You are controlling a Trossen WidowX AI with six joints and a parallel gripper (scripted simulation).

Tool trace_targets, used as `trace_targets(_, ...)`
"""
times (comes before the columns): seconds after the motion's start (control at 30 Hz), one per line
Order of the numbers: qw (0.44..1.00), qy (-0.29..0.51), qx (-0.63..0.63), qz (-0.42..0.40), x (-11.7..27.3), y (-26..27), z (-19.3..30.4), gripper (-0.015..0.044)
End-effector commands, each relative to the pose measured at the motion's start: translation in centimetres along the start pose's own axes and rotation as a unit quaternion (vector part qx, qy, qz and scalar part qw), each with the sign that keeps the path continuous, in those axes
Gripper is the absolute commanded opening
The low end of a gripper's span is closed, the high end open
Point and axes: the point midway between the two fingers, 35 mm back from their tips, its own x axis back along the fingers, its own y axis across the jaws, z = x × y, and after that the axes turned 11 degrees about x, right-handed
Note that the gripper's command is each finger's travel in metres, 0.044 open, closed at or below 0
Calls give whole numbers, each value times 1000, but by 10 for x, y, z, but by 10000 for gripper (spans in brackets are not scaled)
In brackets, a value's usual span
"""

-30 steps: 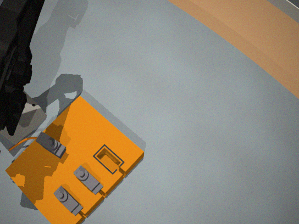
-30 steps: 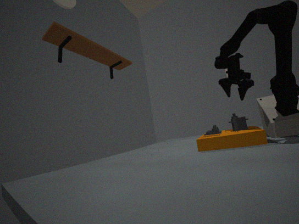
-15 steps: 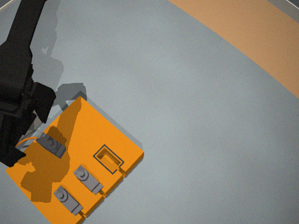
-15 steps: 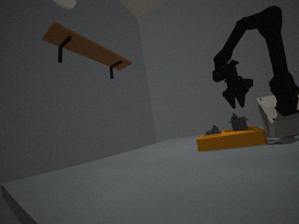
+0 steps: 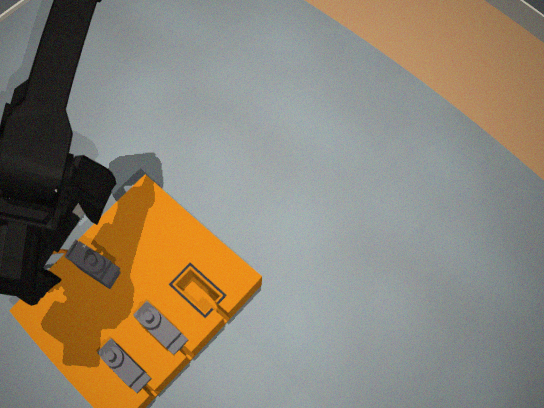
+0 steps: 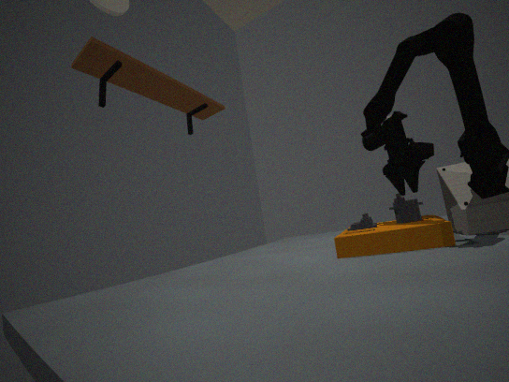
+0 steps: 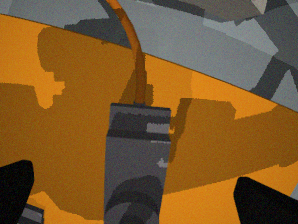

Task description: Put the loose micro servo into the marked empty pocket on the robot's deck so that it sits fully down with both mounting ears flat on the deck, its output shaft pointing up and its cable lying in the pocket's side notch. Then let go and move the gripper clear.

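Two seated servos (image 5: 159,327) (image 5: 123,365) sit beside the empty pocket (image 5: 186,286) from above; the loose servo (image 5: 93,263) (image 6: 407,210) (image 7: 136,170) stands apart on the orange deck (image 5: 200,230) (image 6: 393,241) (image 7: 195,204). Outside, the gripper (image 5: 75,255) (image 6: 408,193) (image 7: 135,183) hangs just above it. At the wrist, wide-open fingers flank it, holding nothing.

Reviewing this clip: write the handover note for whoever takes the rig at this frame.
Gripper: jaws open and empty, just above the loose micro servo.
Servo: standing on top of the orange deck, shaft up, cable off the deck's edge.
Marked pocket: empty; two other servos sit seated beside it.
Done: jaws brought over the servo.
Left: grasp, lift, align cable with notch, seat ears flat, release, move clear.
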Motion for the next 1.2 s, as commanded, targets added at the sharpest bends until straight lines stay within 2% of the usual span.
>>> trace_targets(0.0, 1000, 2, -3, 0, -7, 0, 0, 440)
trace_targets(0.53, 1000, 2, -3, 1, -26, 0, 0, 440)
trace_targets(0.93, 1000, 2, -3, 1, -26, 0, 0, 125)
trace_targets(1.1, 1000, 2, -3, 1, -26, 0, 0, 92)
trace_targets(1.17, 1000, 2, -3, 1, -24, 0, 0, 39)
